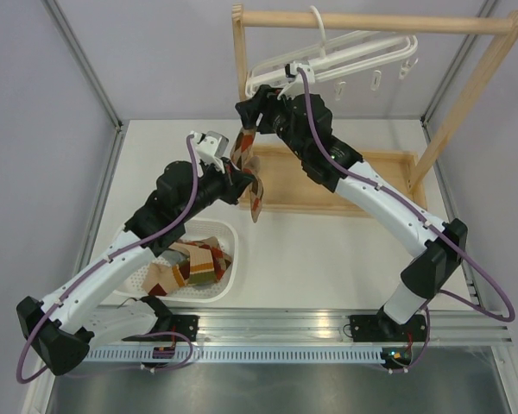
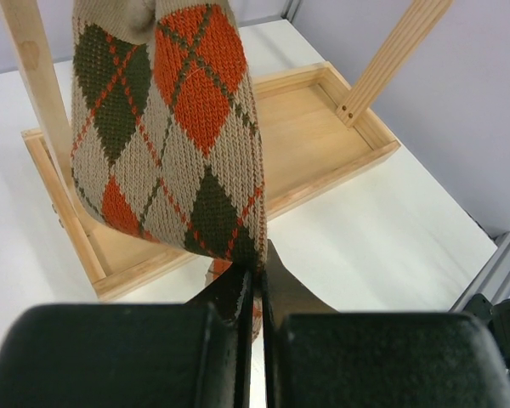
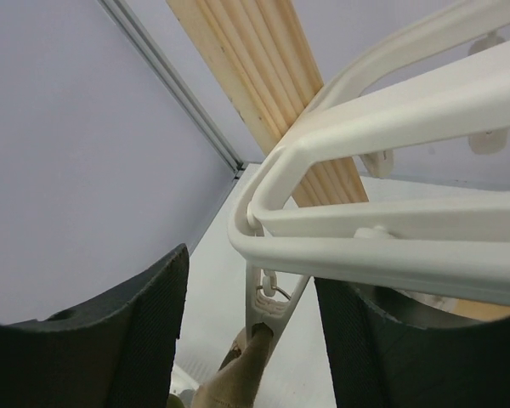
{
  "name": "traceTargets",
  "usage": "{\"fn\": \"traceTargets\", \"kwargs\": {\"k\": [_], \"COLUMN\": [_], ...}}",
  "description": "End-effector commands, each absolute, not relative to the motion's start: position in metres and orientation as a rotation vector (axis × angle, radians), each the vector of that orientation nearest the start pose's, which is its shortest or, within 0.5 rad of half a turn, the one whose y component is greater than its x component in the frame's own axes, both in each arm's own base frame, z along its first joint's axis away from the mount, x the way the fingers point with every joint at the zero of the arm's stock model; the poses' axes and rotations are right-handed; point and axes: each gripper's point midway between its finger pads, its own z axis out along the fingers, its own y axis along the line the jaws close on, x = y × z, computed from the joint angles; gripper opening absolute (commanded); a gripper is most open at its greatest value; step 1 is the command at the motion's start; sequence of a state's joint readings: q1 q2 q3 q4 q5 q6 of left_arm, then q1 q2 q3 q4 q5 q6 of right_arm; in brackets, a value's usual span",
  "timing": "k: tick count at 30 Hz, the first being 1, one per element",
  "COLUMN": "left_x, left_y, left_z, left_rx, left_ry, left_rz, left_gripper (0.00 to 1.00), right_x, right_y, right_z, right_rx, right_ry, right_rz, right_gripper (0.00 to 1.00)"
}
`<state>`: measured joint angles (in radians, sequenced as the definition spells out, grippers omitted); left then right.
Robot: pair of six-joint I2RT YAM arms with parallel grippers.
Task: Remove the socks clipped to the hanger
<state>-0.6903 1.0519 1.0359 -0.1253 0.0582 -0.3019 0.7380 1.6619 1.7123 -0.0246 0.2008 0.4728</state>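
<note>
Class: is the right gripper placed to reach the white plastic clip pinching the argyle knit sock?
Probably yes: the right gripper is open and the white plastic clip hangs just ahead, unobstructed.

My top camera looks down over the worktop [image 1: 328,259] from six o'clock; both close wrist cameras share the clipped sock [image 2: 170,127].

Sock [image 2: 166,127] top cropped; arm [image 1: 112,259] partly hides basket [image 1: 230,259].
</note>
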Motion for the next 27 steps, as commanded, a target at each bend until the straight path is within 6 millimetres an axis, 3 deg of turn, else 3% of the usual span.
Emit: {"fn": "traceTargets", "kwargs": {"k": [1, 13, 16, 17, 27], "left_x": [0.271, 0.272, 0.272, 0.273, 0.272], "left_y": [-0.256, -0.254, -0.254, -0.253, -0.245], "left_z": [0.350, 0.351, 0.350, 0.352, 0.356], "left_rx": [0.380, 0.372, 0.368, 0.364, 0.332], "left_ry": [1.663, 1.664, 1.664, 1.660, 1.647], "left_rz": [-0.824, -0.837, -0.836, -0.833, -0.818], "left_gripper": [0.02, 0.02, 0.02, 0.02, 0.02], "right_x": [0.411, 0.420, 0.421, 0.421, 0.419], "right_y": [0.347, 0.344, 0.345, 0.345, 0.341], "right_z": [0.436, 0.418, 0.418, 0.418, 0.429], "right_rx": [-0.039, -0.020, -0.024, -0.022, 0.005], "right_ry": [1.570, 1.619, 1.619, 1.622, 1.597], "right_rz": [0.766, 0.683, 0.685, 0.685, 0.667], "right_gripper": [0.64, 0.39, 0.06, 0.01, 0.01]}}
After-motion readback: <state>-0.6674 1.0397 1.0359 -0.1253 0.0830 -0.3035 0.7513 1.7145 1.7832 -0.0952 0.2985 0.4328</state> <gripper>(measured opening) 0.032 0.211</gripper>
